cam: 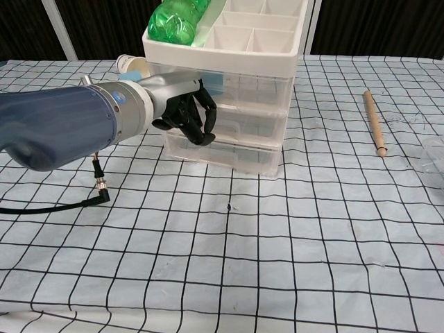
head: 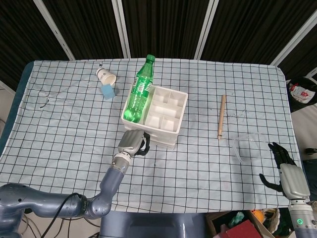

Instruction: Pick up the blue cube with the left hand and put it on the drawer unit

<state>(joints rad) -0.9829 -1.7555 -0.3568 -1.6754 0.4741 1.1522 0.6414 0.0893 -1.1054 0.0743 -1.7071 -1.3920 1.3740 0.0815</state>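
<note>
The white drawer unit (head: 171, 130) (cam: 229, 132) stands mid-table with a compartment tray on top. My left hand (head: 133, 142) (cam: 180, 107) is right at its front left corner, fingers curled and close to the clear drawer fronts. It does not hold the blue cube (cam: 215, 84), of which only a sliver shows past the fingers, just under the tray's rim. The tray hides the cube in the head view. My right hand (head: 283, 167) rests open at the table's front right edge, fingers spread, holding nothing.
A green bottle (head: 138, 94) (cam: 173, 17) lies in the tray's left compartment. A paper cup (head: 105, 76) and a second blue block (head: 108, 91) sit at the back left. To the right lie a wooden stick (head: 222, 116) (cam: 374, 121) and a clear plastic container (head: 247, 147).
</note>
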